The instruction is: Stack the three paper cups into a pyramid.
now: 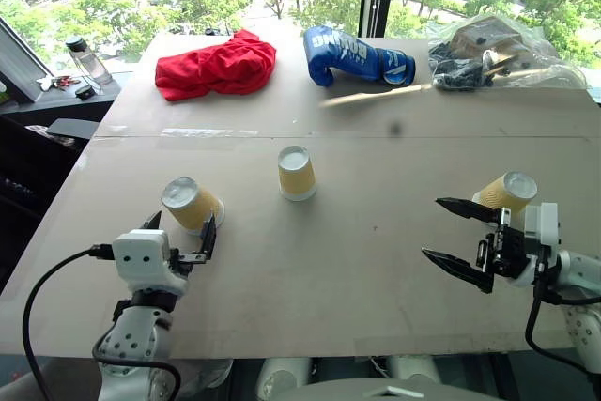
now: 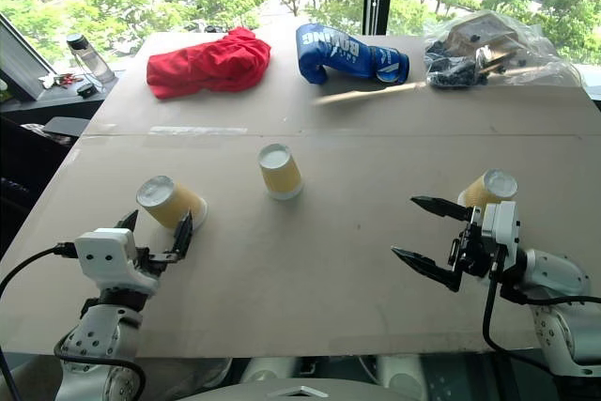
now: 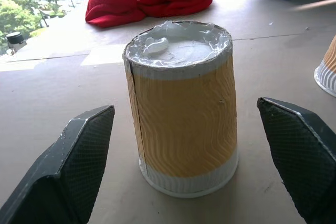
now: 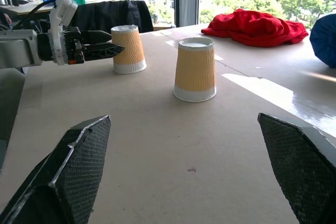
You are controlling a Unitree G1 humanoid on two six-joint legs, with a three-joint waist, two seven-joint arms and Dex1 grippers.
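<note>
I see three paper cups, all upside down on the worktop, none stacked yet. Left cup sits at about 9 o'clock from the middle cup, well apart from it; right cup at about 3 o'clock, also well apart. My left tool is released, fingers spread wide, one on each side of the left cup; the left wrist view shows the cup between the fingers with a gap on both sides, not touching. Cup stands upright on its rim, white base up, base a bit crumpled. My right tool is released too, wide apart, nothing between the fingers, just beside the right cup, which is at about 1 o'clock from it. Right wrist view looks across the worktop at the middle cup, with the left cup and left tool beyond. Far edge of the worktop: red cloth at 11 o'clock from the middle cup, blue boxing glove at 1 o'clock, clear plastic bag of stuff at 2 o'clock. A bottle stands off the far left corner.
</note>
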